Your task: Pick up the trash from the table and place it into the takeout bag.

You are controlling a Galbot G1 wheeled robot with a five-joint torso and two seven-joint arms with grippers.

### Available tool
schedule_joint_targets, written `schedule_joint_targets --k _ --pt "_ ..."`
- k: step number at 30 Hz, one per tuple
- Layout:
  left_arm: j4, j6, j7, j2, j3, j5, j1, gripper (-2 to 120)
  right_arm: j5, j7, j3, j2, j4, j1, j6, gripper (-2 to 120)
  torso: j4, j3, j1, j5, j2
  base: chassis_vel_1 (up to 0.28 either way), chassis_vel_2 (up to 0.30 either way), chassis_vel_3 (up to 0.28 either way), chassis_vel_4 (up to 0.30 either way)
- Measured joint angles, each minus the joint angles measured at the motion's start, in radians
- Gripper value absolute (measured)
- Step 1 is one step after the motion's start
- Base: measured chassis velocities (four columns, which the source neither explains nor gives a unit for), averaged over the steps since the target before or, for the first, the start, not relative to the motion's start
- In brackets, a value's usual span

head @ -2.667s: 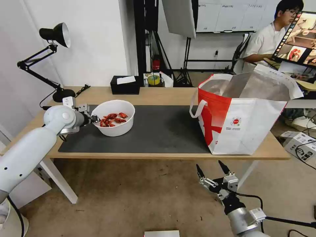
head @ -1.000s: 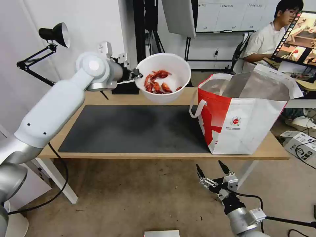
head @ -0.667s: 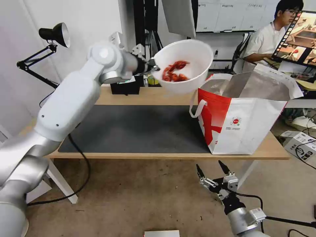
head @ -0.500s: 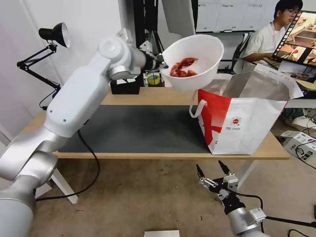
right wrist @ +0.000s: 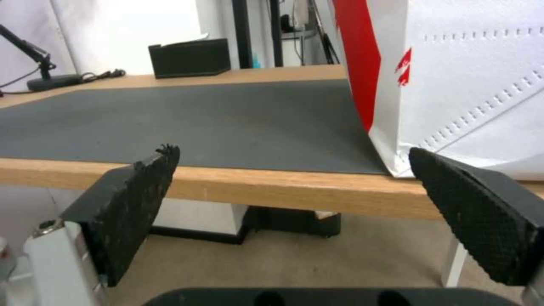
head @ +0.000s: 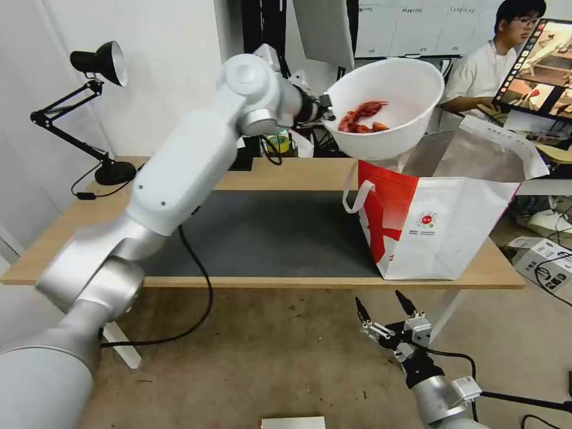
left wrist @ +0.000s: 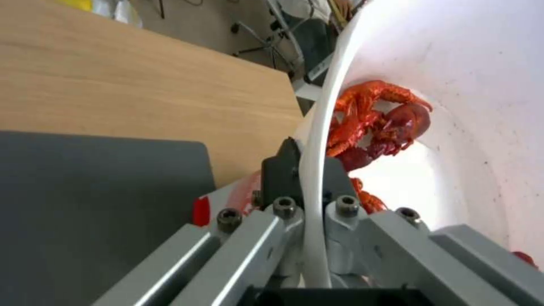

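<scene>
While the white round plastic bowl of red crayfish shells [head: 386, 107] was held up in the air, it was kept right over the near-left corner of the open mouth of the big boxy white takeout bag with the red side panel [head: 438, 223], tilted a bit toward the camera. The bowl's rim was pinched tight by the left gripper [head: 326, 113], one finger [left wrist: 281, 170] outside the wall and one inside next to the shells [left wrist: 374, 123], as seen up close from the left wrist. The bag was stood on the right end of the long light-wood table [head: 286, 173], partly on the dark grey mat [head: 280, 232]. The right gripper [head: 386, 311] was parked low in front of the table edge, fingers [right wrist: 130, 199] spread wide with nothing between them.
</scene>
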Motion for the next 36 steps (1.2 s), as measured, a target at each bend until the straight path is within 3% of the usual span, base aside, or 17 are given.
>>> schedule_joint_targets --k 9,16,22,24,27,36 --pt "0.079 -0.068 -0.042 -0.124 0.002 0.052 0.003 0 0.0 0.0 0.0 0.0 0.0 0.0 0.0 100 0.0 0.0 0.0 0.0 0.0 0.0 0.0 0.0 0.0" --pt "0.111 -0.115 -0.005 -0.167 0.012 0.115 0.025 0 0.0 0.0 0.0 0.0 0.0 0.0 0.0 100 0.0 0.0 0.0 -0.0001 0.0 0.0 0.0 0.0 0.0" --pt "0.108 -0.141 0.046 -0.162 0.047 0.207 0.043 0 0.0 0.0 0.0 0.0 0.0 0.0 0.0 100 0.0 0.0 0.0 -0.0001 0.0 0.0 0.0 0.0 0.0" --pt "0.083 -0.179 0.136 -0.132 0.1 0.324 0.066 0 0.0 0.0 0.0 0.0 0.0 0.0 0.0 100 0.0001 0.0 0.0 -0.0002 0.0 0.0 0.0 0.0 0.0" --pt "0.067 -0.193 0.181 -0.111 0.129 0.385 0.07 0 0.0 0.0 0.0 0.0 0.0 0.0 0.0 100 0.0003 0.0 0.0 -0.0002 0.0 0.0 0.0 0.0 0.0" --pt "0.042 -0.197 0.196 -0.103 0.141 0.409 0.055 0 0.0 0.0 0.0 0.0 0.0 0.0 0.0 100 0.0001 0.0 0.0 -0.0002 0.0 0.0 0.0 0.0 0.0"
